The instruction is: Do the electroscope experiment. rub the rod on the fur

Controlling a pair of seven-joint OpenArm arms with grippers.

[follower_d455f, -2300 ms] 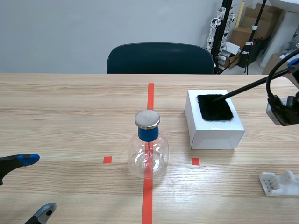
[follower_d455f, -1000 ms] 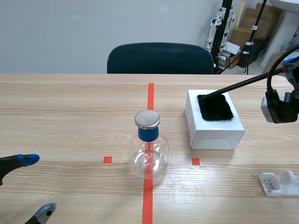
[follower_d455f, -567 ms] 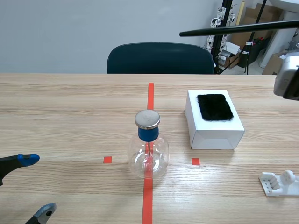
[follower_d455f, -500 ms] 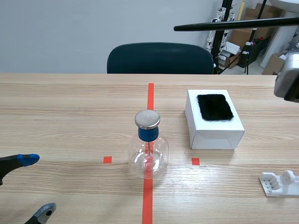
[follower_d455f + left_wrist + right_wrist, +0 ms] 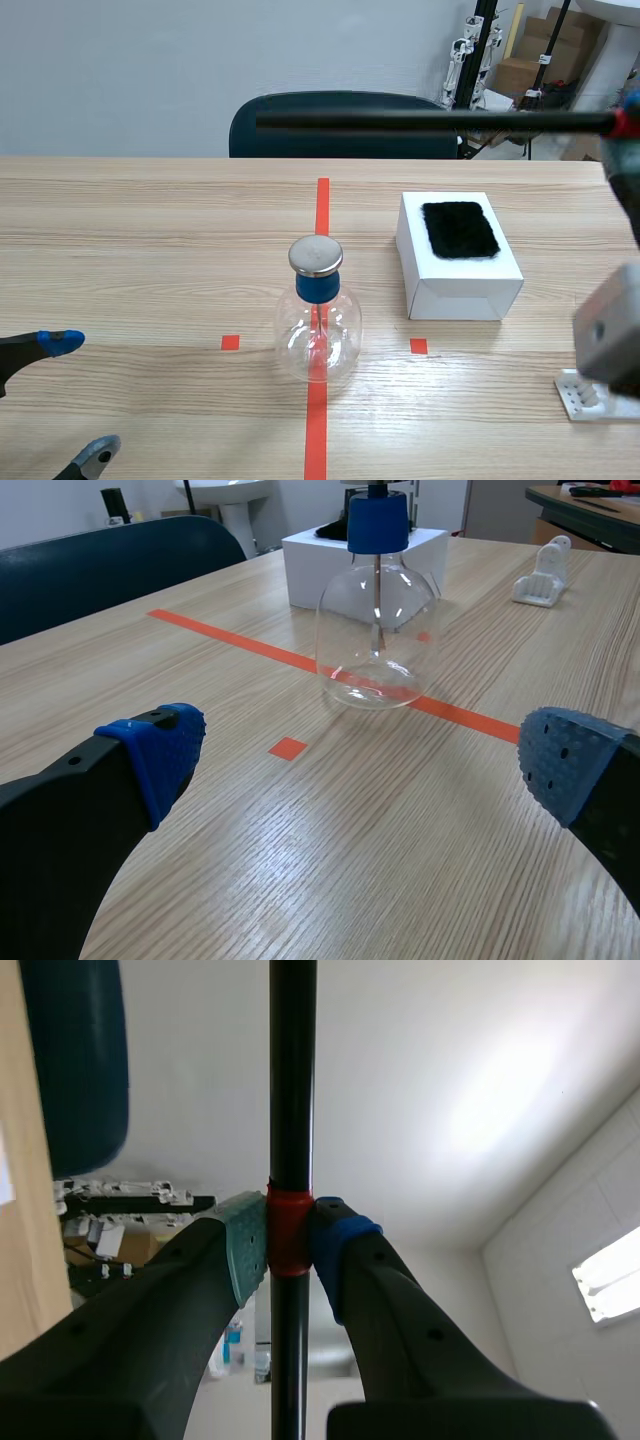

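Tabletop (image 5: 150, 220): right gripper (image 5: 290, 1248) clamps rod (image 5: 400, 120), clear of fur (image 5: 460, 230); left gripper (image 5: 360, 755) gapes empty. Next: tip to electroscope cap (image 5: 315, 255), 5 o'clock.

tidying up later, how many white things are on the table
2: a white box with black fur on top, right of the flask, and a small white stand at the table's near right, partly hidden.

In the scene view your rod (image 5: 430, 121) is a blurred bar across the far side, its right end lost at the edge. The right arm (image 5: 608, 338) is a blur at the near right and covers part of the white stand (image 5: 575, 395). Of the left gripper (image 5: 78, 400) you see only the fingertips. In the left wrist view the flask (image 5: 377, 630) is cut off at its cap and hides most of the fur (image 5: 333, 528).
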